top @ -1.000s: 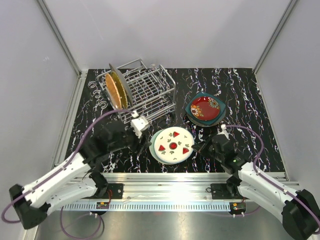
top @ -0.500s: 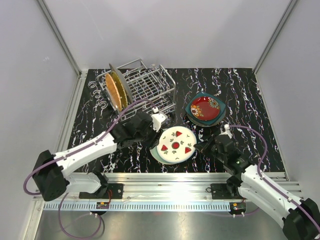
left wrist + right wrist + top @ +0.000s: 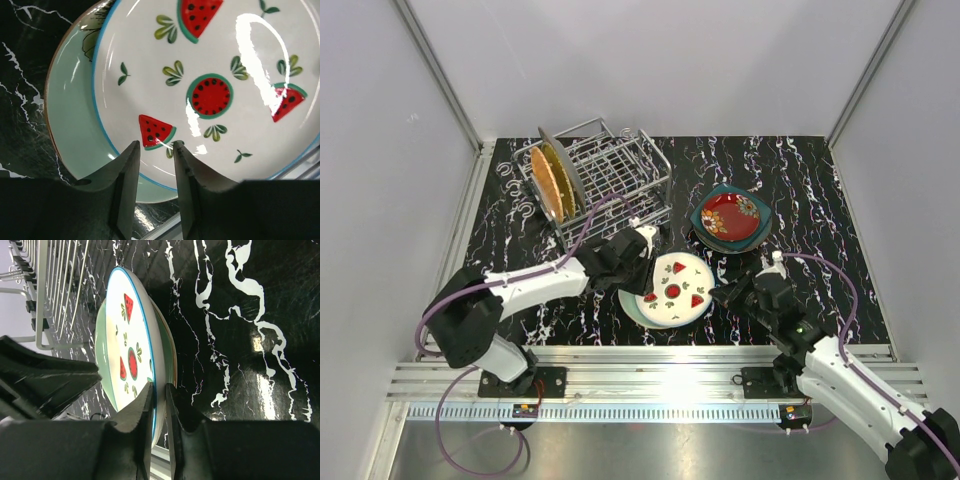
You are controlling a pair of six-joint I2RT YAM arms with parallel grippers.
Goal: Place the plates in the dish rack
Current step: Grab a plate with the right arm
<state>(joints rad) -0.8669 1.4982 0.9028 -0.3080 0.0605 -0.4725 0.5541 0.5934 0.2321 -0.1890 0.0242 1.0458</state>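
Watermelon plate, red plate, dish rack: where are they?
watermelon plate [image 3: 669, 290]: top external view, its middle.
red plate [image 3: 729, 214]: top external view, its middle.
dish rack [image 3: 617, 176]: top external view, bare wire floor.

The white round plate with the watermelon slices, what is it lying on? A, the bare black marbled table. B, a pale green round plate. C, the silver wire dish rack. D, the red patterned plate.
B: the white round plate with watermelon slices lies stacked on a pale green round plate, whose rim shows from under it in the left wrist view.
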